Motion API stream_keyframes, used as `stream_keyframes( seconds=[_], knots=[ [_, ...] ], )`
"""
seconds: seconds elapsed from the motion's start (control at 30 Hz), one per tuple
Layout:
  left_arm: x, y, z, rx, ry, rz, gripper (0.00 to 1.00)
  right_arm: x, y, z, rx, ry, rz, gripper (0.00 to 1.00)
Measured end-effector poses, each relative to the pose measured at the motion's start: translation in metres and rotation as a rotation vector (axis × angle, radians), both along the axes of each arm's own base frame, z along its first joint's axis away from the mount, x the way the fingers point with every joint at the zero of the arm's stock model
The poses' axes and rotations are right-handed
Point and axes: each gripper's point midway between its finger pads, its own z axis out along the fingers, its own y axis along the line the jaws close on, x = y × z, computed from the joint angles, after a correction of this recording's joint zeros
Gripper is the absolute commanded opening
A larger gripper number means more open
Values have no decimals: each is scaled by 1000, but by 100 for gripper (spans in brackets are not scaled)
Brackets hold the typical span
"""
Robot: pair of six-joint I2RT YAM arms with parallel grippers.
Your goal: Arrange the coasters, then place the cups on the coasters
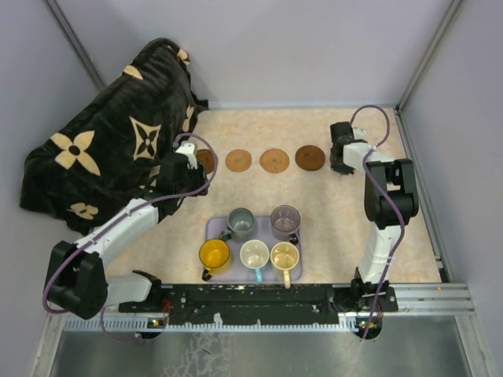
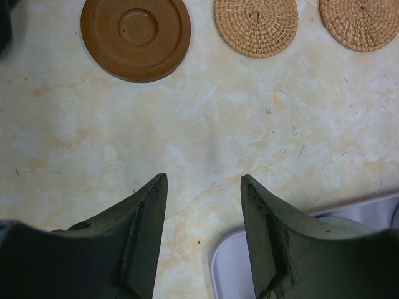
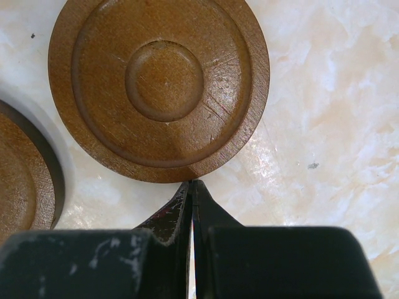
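Observation:
Four coasters show in a row at the back of the top view: a brown one (image 1: 207, 161) half under my left gripper (image 1: 192, 166), two woven ones (image 1: 238, 160) (image 1: 274, 160) and a dark one (image 1: 310, 158). The left gripper (image 2: 204, 180) hangs open and empty over bare table, short of the wooden coaster (image 2: 135, 37). My right gripper (image 1: 339, 157) is shut, its tips (image 3: 192, 182) touching a dark coaster's rim (image 3: 159, 87); another coaster (image 3: 19, 174) peeks in at the left. Several cups stand on the lavender tray (image 1: 214, 228): orange (image 1: 214, 254), cream (image 1: 255, 255), pale yellow (image 1: 284, 256), grey-green (image 1: 240, 223), mauve (image 1: 285, 221).
A black blanket with beige flowers (image 1: 110, 149) is heaped at the back left, close to the left arm. The tray's corner (image 2: 230, 267) lies just below the left fingers. Grey walls close the table on three sides.

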Motion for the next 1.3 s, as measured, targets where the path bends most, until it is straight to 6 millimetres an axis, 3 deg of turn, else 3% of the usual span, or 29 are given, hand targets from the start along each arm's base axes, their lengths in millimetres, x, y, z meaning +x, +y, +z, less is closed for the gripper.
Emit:
stream_keyframes(
  seconds=[0.27,0.43,0.57,0.7,0.77,0.87,0.97,1.17,1.23,1.3],
  knots=[
    [0,0,-1,1,2,-1,57,-3,0,0,5,1,-6,0],
    [0,0,1,-1,-1,0,58,-39,-5,8,5,39,-12,8],
    [-1,0,11,-14,-29,0,60,-53,-7,46,9,-27,-8,40],
    [-4,1,26,-33,-64,2,63,-56,-9,109,12,-189,3,69],
    [-6,2,34,-46,-83,4,65,-60,-11,137,12,-265,5,73],
    [-10,3,44,-64,-105,9,77,-72,-14,162,7,-336,4,78],
    [-15,5,51,-80,-122,13,99,-87,-18,174,-3,-376,-1,81],
    [-30,11,55,-103,-131,22,100,-120,-24,174,-18,-397,-4,91],
    [-35,12,55,-111,-132,25,100,-128,-24,175,-14,-395,0,98],
    [-39,13,57,-123,-136,22,100,-131,-20,175,7,-397,18,99]
  ],
)
